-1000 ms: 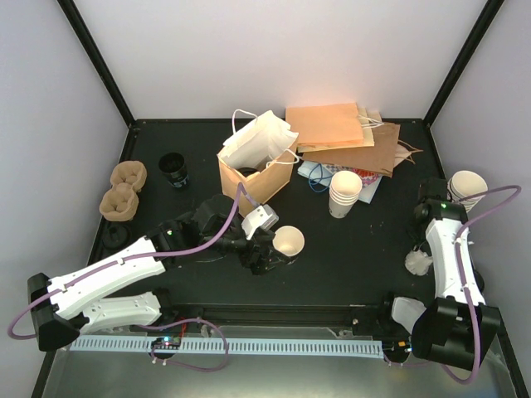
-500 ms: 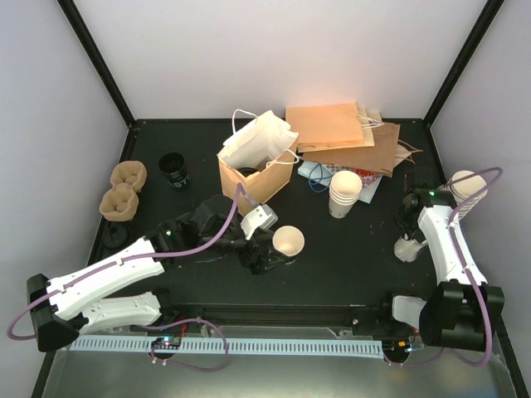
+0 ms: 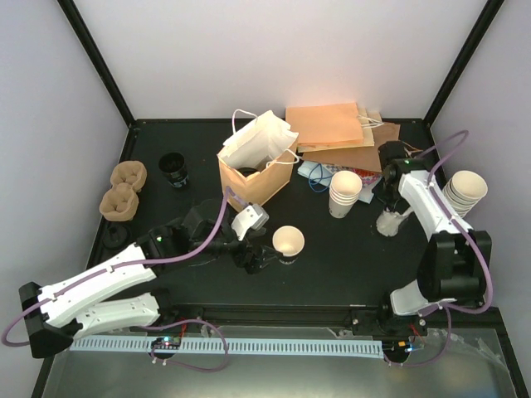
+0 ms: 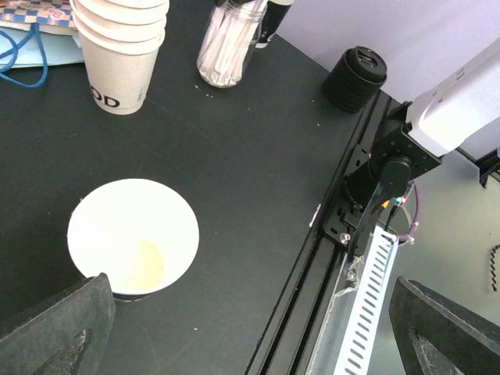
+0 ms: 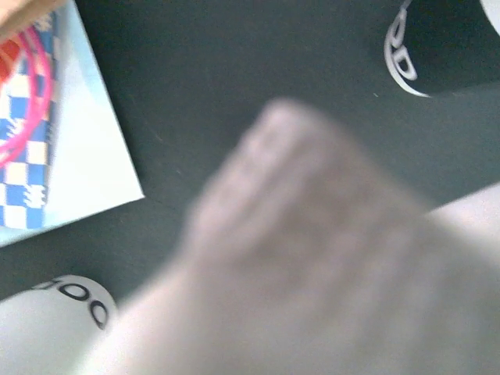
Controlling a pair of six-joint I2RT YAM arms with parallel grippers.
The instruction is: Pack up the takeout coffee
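Note:
No cup with a black lid shows in any view. A lidless white cup (image 3: 288, 241) stands upright at the table's middle. It also shows in the left wrist view (image 4: 133, 238), with a pale stain inside. My left gripper (image 3: 258, 258) is wide open and high above the table, just left of this cup. My right gripper (image 3: 388, 206) is shut on a clear jar of white sticks (image 3: 390, 220), right of the stacked cups (image 3: 345, 193). The jar fills the right wrist view as a blur (image 5: 312, 258).
A brown open bag (image 3: 253, 176) with a white bag in it stands behind the cup. Flat paper bags (image 3: 342, 133) lie at the back. Two pulp carriers (image 3: 123, 189) and a black round tub (image 3: 174, 169) sit left. More stacked cups (image 3: 465, 189) stand far right.
My right arm has swung the jar of sticks from the front right towards the back and left, close to the stacked cups. My left arm has shifted slightly; the lidless cup stayed put.

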